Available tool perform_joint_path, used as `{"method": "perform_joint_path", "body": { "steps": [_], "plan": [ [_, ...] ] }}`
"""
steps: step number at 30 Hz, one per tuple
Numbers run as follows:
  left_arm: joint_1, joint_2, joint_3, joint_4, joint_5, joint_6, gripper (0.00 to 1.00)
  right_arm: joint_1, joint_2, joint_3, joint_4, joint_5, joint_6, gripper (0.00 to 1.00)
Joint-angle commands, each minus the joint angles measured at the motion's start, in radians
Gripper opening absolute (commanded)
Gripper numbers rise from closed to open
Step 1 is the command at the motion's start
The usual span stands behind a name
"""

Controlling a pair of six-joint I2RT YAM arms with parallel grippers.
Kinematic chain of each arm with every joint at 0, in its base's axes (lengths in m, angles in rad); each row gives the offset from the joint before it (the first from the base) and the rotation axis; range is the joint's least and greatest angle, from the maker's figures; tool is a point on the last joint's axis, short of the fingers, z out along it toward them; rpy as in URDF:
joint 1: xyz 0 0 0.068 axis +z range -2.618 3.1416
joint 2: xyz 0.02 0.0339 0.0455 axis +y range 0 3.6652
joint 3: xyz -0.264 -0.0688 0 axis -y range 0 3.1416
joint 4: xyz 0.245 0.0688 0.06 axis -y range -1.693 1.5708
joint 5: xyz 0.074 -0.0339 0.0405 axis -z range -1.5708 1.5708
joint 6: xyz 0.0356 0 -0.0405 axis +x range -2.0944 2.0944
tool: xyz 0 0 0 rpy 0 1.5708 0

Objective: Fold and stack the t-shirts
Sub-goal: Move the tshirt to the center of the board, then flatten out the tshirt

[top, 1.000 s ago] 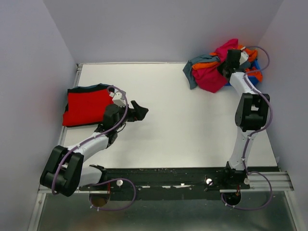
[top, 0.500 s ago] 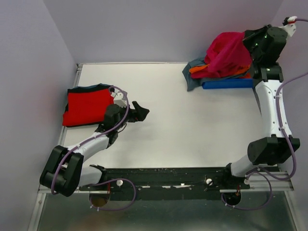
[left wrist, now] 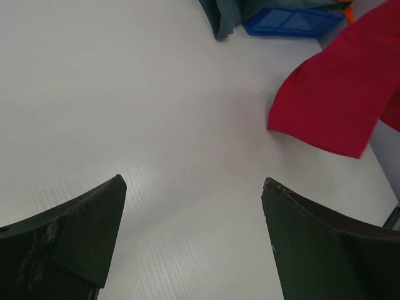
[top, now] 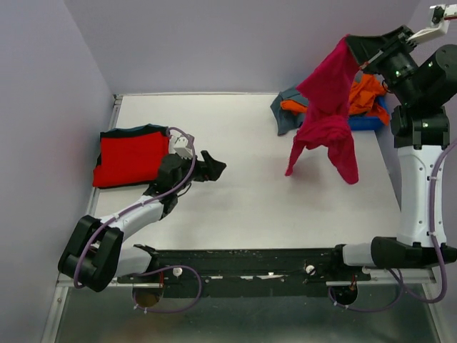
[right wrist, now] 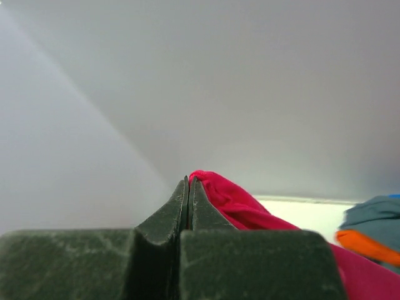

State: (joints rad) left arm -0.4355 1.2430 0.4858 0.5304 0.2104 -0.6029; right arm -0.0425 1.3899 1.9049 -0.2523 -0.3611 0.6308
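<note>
My right gripper (top: 351,41) is shut on the magenta-pink t-shirt (top: 327,114) and holds it high; the shirt hangs down over the right part of the table. It also shows in the right wrist view (right wrist: 250,209) and the left wrist view (left wrist: 337,100). A folded bright red t-shirt (top: 130,157) lies flat at the table's left edge. The orange t-shirt (top: 365,94) and the grey-teal t-shirt (top: 285,113) lie heaped at the back right. My left gripper (top: 218,168) is open and empty, low over the table (top: 235,128), right of the red shirt.
A blue plastic tray (top: 363,123) sits under the heap at the back right corner; it also shows in the left wrist view (left wrist: 289,20). Grey walls close in the table on the left, back and right.
My right arm has risen and pulled the magenta-pink shirt out of the heap, and it now hangs free over the table. The left gripper has shifted slightly right.
</note>
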Motion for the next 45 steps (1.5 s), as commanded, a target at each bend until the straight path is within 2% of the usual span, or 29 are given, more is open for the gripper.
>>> {"method": "perform_joint_path", "body": {
  "steps": [1,5,7,8,9,10,11,14,18,22,25,28,31,32,35,39,42,45],
  "plan": [
    [-0.019,0.001,0.043,-0.015,0.001,0.028,0.98,0.076,-0.142,-0.126,0.142,-0.354,0.105,0.01],
    [-0.032,-0.008,0.045,-0.014,0.001,0.037,0.98,0.145,-0.27,-0.433,0.243,-0.348,0.153,0.01],
    [-0.04,-0.011,0.045,-0.01,0.004,0.043,0.98,0.185,-0.298,-0.571,0.292,-0.349,0.147,0.14],
    [-0.043,-0.013,0.046,-0.009,0.006,0.046,0.98,0.214,-0.301,-0.625,0.301,-0.366,0.115,0.27],
    [-0.048,-0.01,0.046,-0.009,0.007,0.048,0.98,0.249,-0.296,-0.674,0.282,-0.384,0.059,0.55],
    [-0.051,-0.007,0.048,-0.007,0.007,0.049,0.99,0.282,-0.286,-0.703,0.215,-0.377,0.006,0.77],
    [-0.052,-0.004,0.05,-0.009,0.009,0.051,0.99,0.3,-0.27,-0.717,0.134,-0.345,-0.064,0.85],
    [-0.062,0.01,0.06,-0.015,0.009,0.052,0.99,0.305,-0.249,-0.791,-0.007,-0.177,-0.14,0.86],
    [-0.072,0.032,0.076,-0.03,0.004,0.06,0.99,0.305,-0.291,-0.944,-0.031,0.017,-0.183,0.84],
    [-0.077,0.055,0.094,-0.052,0.0,0.066,0.99,0.305,-0.362,-1.081,-0.047,0.256,-0.157,0.66],
    [-0.081,0.073,0.103,-0.056,0.006,0.066,0.99,0.305,-0.413,-1.174,-0.048,0.349,-0.112,0.6],
    [-0.089,0.095,0.12,-0.059,0.018,0.066,0.99,0.305,-0.427,-1.233,-0.035,0.306,-0.1,0.59],
    [-0.098,0.111,0.132,-0.067,0.024,0.068,0.99,0.309,-0.39,-1.276,0.042,0.093,-0.129,0.61],
    [-0.101,0.115,0.135,-0.069,0.023,0.069,0.99,0.325,-0.37,-1.277,0.036,0.068,-0.123,0.63],
    [-0.106,0.119,0.142,-0.079,0.018,0.074,0.99,0.409,-0.292,-1.258,0.001,0.086,-0.138,0.69],
    [-0.109,0.119,0.148,-0.093,0.006,0.08,0.99,0.481,-0.207,-1.271,0.005,0.071,-0.131,0.69],
    [-0.112,0.118,0.148,-0.096,0.003,0.086,0.99,0.521,-0.17,-1.287,0.031,0.071,-0.114,0.63],
    [-0.114,0.116,0.151,-0.098,0.004,0.089,0.99,0.535,-0.155,-1.284,0.035,0.068,-0.103,0.35]
  ]
}}
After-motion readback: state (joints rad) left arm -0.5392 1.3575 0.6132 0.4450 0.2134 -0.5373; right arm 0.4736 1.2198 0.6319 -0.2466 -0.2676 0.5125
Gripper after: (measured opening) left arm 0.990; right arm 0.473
